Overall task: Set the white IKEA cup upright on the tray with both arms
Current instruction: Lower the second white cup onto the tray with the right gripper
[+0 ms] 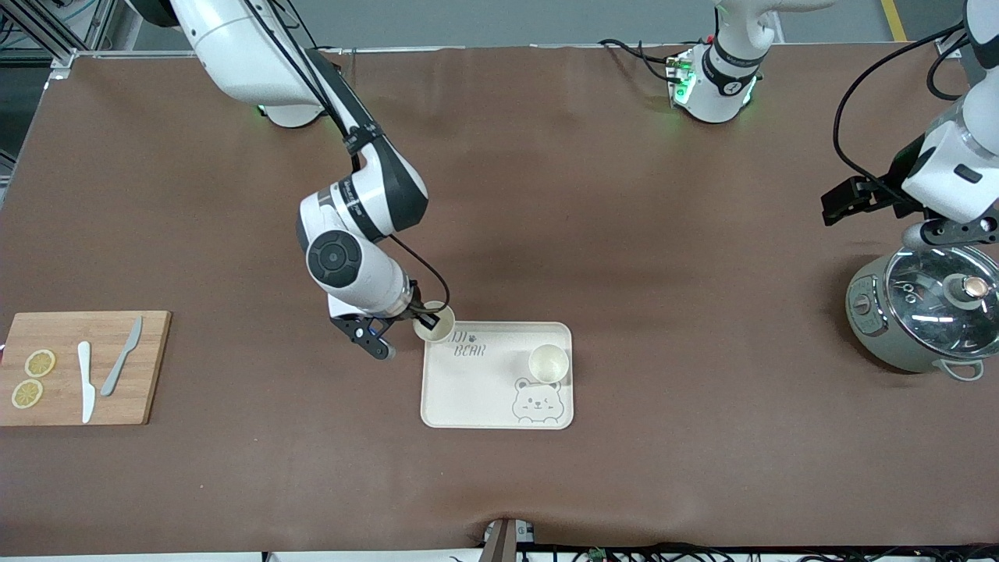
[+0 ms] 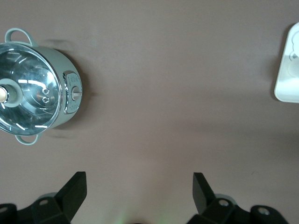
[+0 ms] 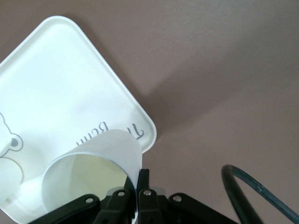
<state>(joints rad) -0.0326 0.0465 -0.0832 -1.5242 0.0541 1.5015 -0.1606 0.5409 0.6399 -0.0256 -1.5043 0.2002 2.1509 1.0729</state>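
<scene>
On the brown tabletop (image 1: pixel 546 234) nearest me lies the flat cream rectangular tray (image 1: pixel 476 398) with the bear drawing; one white cup (image 1: pixel 548 362) already stands upright on it. Over the tray's corner toward the right arm's end, my right hand (image 1: pixel 425 318) pinches the rim of a second white cup (image 3: pixel 88 179), mouth up. I judge this the placing step: next, lower it flat, then release. The left hand (image 2: pixel 139 186) moves, spread, over the tabletop by the grey lidded pot (image 1: pixel 921 312).
</scene>
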